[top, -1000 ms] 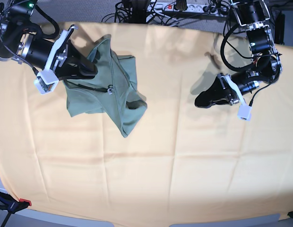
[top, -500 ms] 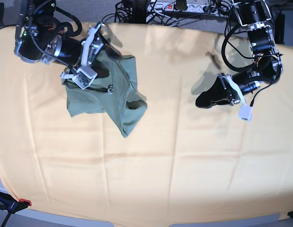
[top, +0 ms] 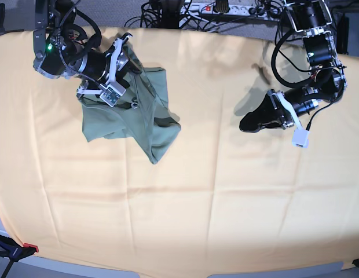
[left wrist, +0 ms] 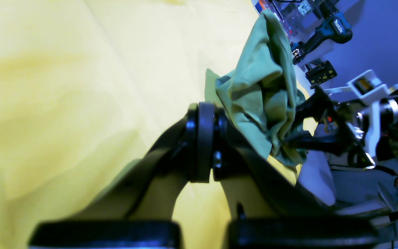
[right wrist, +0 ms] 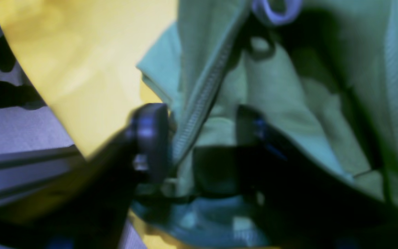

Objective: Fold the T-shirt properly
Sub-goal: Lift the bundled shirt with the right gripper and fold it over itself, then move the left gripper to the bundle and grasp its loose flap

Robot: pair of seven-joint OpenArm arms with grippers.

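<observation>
Shifted since the earlier frame: right tool [right wrist: 202, 121], now farther in over the T-shirt [top: 113, 119] from the base view's left, with the shirt's lowest corner drawn slightly upward there. Released rather than clenched on the right, with fingers standing apart on either side of a raised, ridged fold; cannot tell from the blur whether any fabric is touched by both. Clenched at the left tool [left wrist: 201, 109], with fingertips together and nothing between, held well apart from the shirt, about where seen before. Around the right tool, bunched in loose, uneven folds of sage green, with a narrow strip running down toward the base view's bottom and a shorter flap spread to the left of it. Lying on the left part of the worktop as the base view shows it, not yet in a neat shape. Beneath the shirt and both arms, spread with a large yellow cloth [left wrist: 64, 86], pale in the base view and softly creased. Farther out in the left wrist view, past the cloth's edge, placed near the shirt's far end: a dark teal and black power drill [left wrist: 337, 29].
</observation>
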